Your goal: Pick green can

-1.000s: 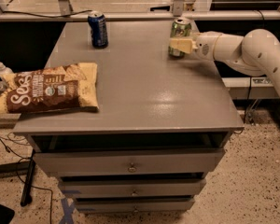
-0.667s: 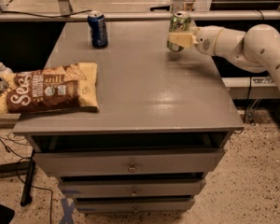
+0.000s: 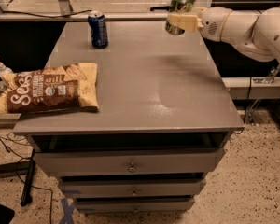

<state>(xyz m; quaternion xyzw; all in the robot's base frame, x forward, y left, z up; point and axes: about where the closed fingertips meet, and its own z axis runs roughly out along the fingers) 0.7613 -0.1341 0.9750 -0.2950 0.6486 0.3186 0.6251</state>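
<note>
The green can (image 3: 180,3) is an olive-green metallic drink can with a silver top. It hangs tilted in the air above the far right part of the grey cabinet top (image 3: 144,83), clear of the surface. My gripper (image 3: 180,21) reaches in from the right on a white arm and is shut on the green can, its tan fingers (image 3: 185,21) clamped across the can's lower half.
A dark blue can (image 3: 98,29) stands upright at the back left of the top. A brown and yellow chip bag (image 3: 46,87) lies on the left front part. A small bottle (image 3: 2,69) stands off the left edge. Drawers run below the front edge.
The gripper has lifted the green can up off the cabinet top and it now hangs higher, tilted, with the arm raised.
</note>
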